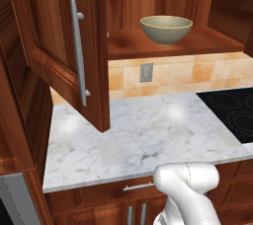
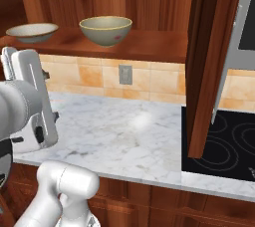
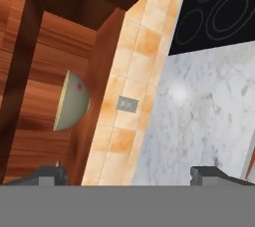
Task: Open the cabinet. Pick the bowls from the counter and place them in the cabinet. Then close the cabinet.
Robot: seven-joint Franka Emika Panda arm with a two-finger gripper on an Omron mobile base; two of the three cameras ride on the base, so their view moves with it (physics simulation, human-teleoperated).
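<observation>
Bowls: deep one [image 2: 105, 30] and shallow one [image 2: 31, 32] both on cabinet shelf [image 2: 149, 47]; doors open (left door [image 1: 64, 46] nearer); fingers [image 3: 50, 173] spread, empty, facing shelf from about shelf height

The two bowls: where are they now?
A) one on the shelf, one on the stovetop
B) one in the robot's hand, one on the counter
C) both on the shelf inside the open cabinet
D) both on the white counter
C: the deep bowl and the shallow bowl both sit on the wooden shelf of the open cabinet.
</observation>
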